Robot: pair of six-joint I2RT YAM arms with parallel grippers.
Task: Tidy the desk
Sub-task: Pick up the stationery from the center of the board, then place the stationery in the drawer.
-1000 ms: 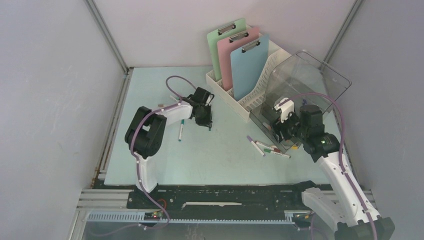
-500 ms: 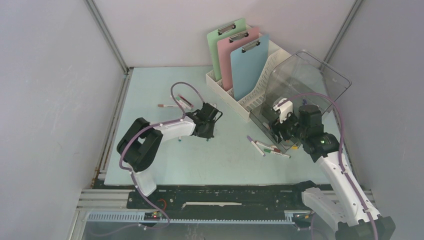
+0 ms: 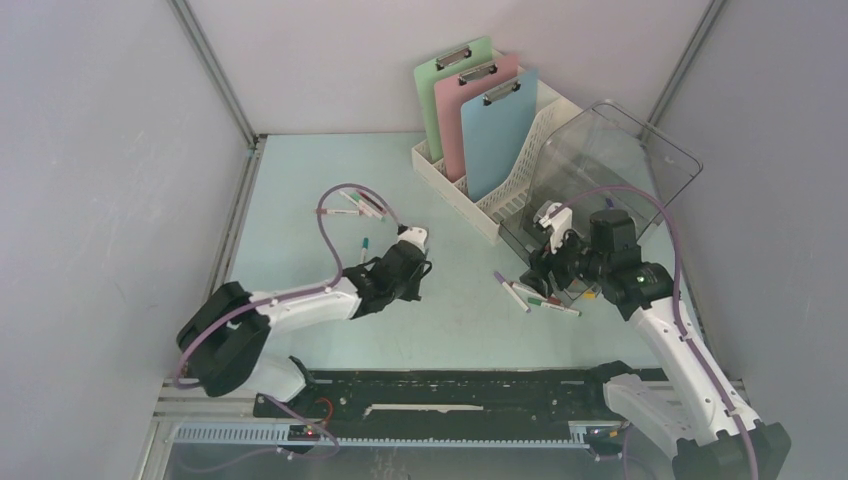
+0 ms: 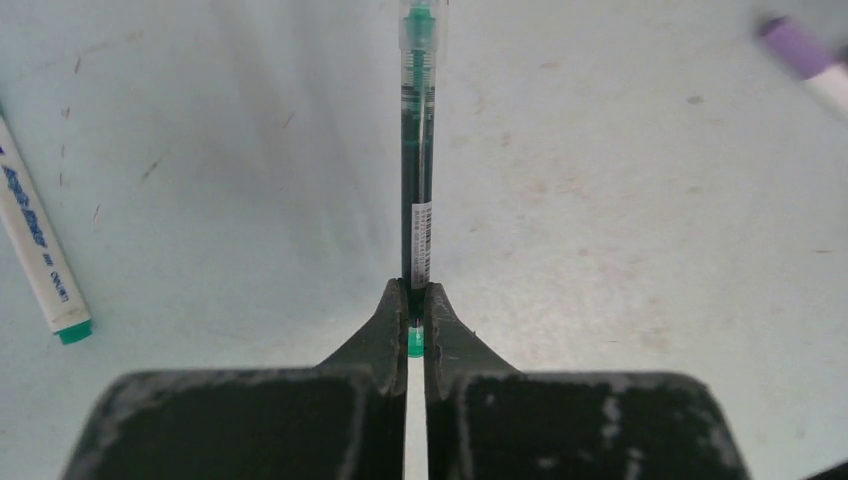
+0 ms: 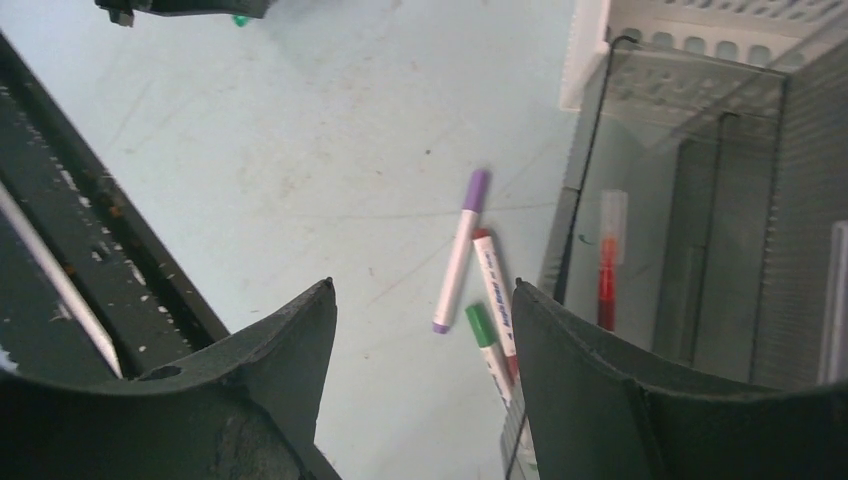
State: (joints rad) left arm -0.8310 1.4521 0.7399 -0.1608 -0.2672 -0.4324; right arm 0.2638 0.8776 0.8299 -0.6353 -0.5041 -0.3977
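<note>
Down at the bottom of the top view, the black rail (image 3: 500, 385) is seen, and from it the desk (image 3: 300, 200) is spread pale mint-blue up to the back wall, filling the middle of the frame. In the left wrist view, the left gripper (image 4: 415, 300) is clamped tight, its fingers pinched on the tail end of a green pen (image 4: 418, 150) that is pointed straight up the frame. A white marker (image 4: 40, 255) is lying at the left edge there. Over to the right wrist view: the right gripper (image 5: 422, 290) is spread wide, nothing gripped. Beyond its fingers, a purple-capped marker (image 5: 458, 250), a red-capped marker (image 5: 495, 295) and a green-capped marker (image 5: 482, 335) are bunched beside a clear bin (image 3: 620, 150), with a red pen (image 5: 607, 270) seen inside. At upper centre of the top view, a white file rack (image 3: 445, 180) is stood, and a green clipboard (image 3: 440, 90), a pink clipboard (image 3: 470, 100) and a blue clipboard (image 3: 497, 135) are held upright in it
</note>
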